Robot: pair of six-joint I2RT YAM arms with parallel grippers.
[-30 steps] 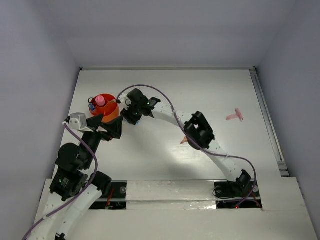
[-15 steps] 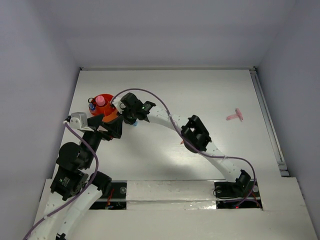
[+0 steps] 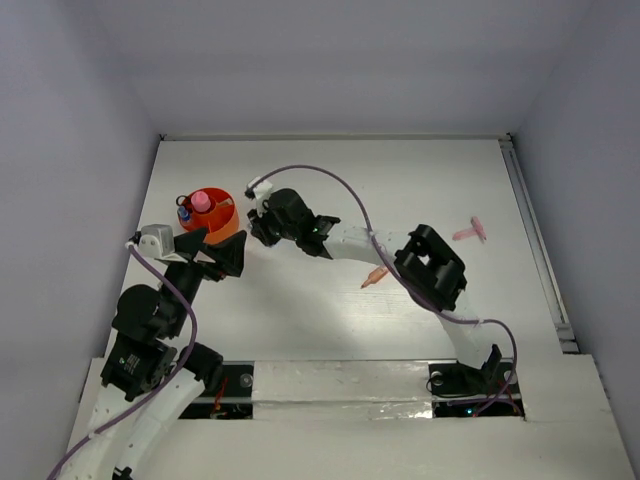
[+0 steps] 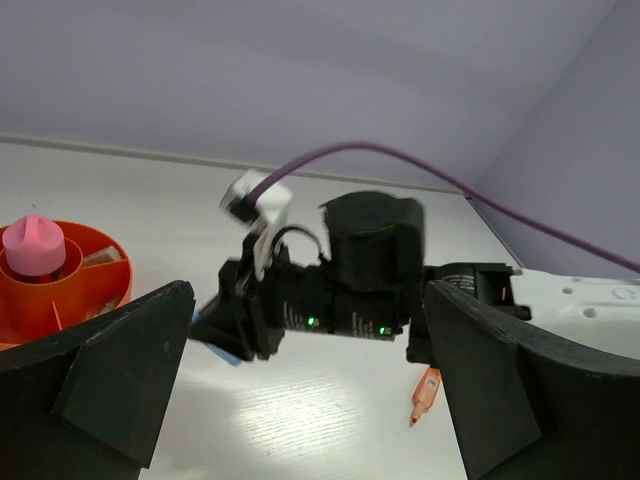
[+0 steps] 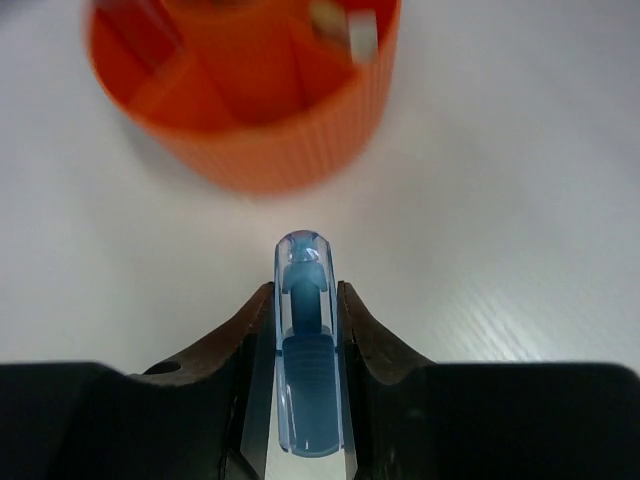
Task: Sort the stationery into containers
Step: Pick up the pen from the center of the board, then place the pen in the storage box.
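The round orange-red cup (image 3: 222, 226) stands at the left of the table with a pink tube (image 3: 201, 202) and a blue-white marker (image 3: 184, 212) in it. My right gripper (image 3: 256, 232) is just right of the cup, shut on a light blue marker (image 5: 305, 370). In the right wrist view the cup (image 5: 250, 130) lies straight ahead of the right gripper (image 5: 305, 298), apart from it, with a beige-grey piece (image 5: 345, 25) inside. My left gripper (image 3: 212, 252) is open and empty, just in front of the cup. An orange marker (image 3: 375, 277) lies mid-table.
A small pink item (image 3: 470, 232) lies far right on the table. The right forearm arches over the table's middle. The left wrist view shows the cup (image 4: 95, 290) at left, the right gripper (image 4: 240, 325) ahead, and the orange marker (image 4: 425, 393) nearer, to the right of it.
My right arm's elbow swung right, uncovering the orange marker. The wrist rose right of the cup, now holding the light blue marker. The left arm has not moved.
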